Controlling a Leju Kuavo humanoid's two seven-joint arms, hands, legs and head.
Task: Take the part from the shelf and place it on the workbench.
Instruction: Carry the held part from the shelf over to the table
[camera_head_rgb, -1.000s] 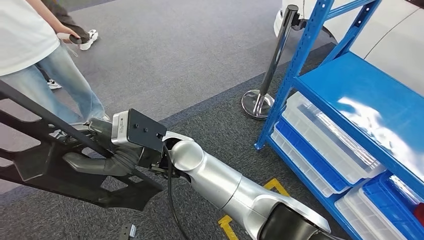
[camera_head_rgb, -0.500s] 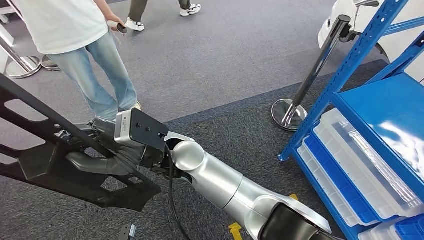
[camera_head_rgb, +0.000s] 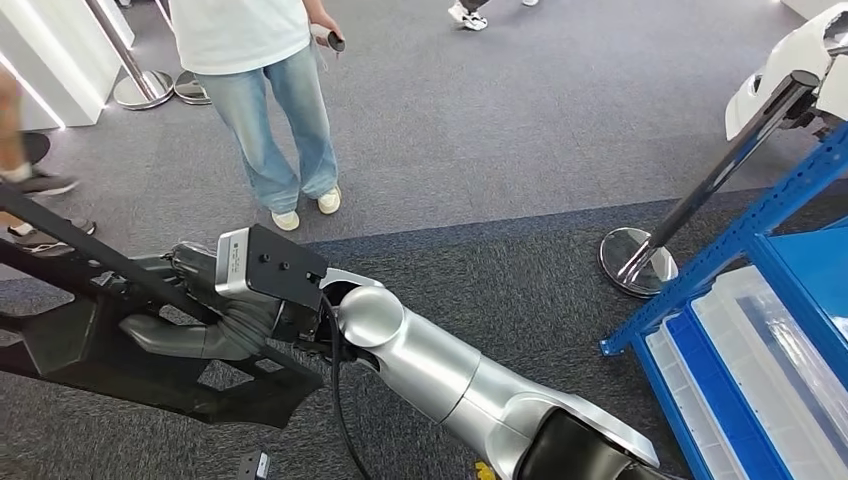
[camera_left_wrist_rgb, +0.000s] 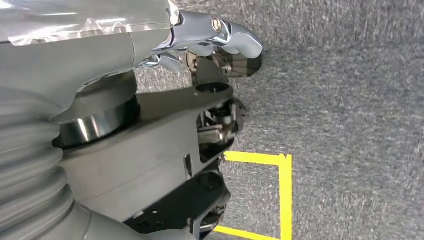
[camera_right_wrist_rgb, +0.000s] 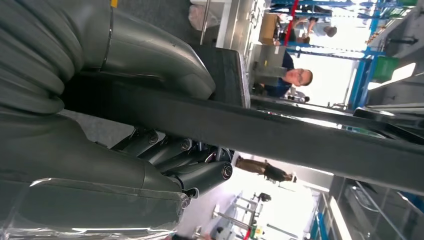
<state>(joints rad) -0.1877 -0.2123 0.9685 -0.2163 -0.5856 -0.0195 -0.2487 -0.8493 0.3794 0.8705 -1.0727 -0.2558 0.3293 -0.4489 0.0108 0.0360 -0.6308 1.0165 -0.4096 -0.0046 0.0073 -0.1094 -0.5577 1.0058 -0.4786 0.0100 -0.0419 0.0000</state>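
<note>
Right hand (camera_head_rgb: 205, 315) fingers wrapped around large black openwork plastic part (camera_head_rgb: 110, 340), carried above grey carpet; left hand (camera_left_wrist_rgb: 220, 37) fingers look empty (cannot tell). Risk: long overhang could swing into the nearby person in jeans (camera_head_rgb: 280, 110).

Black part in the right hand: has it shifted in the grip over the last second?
No. The black part sits the same against the right hand; the blue shelf and floor slid right, so the camera turned.

- We find no readable text, label, brand, number or sign in any view.
- We cannot make out any lettering on distant background objects.
</note>
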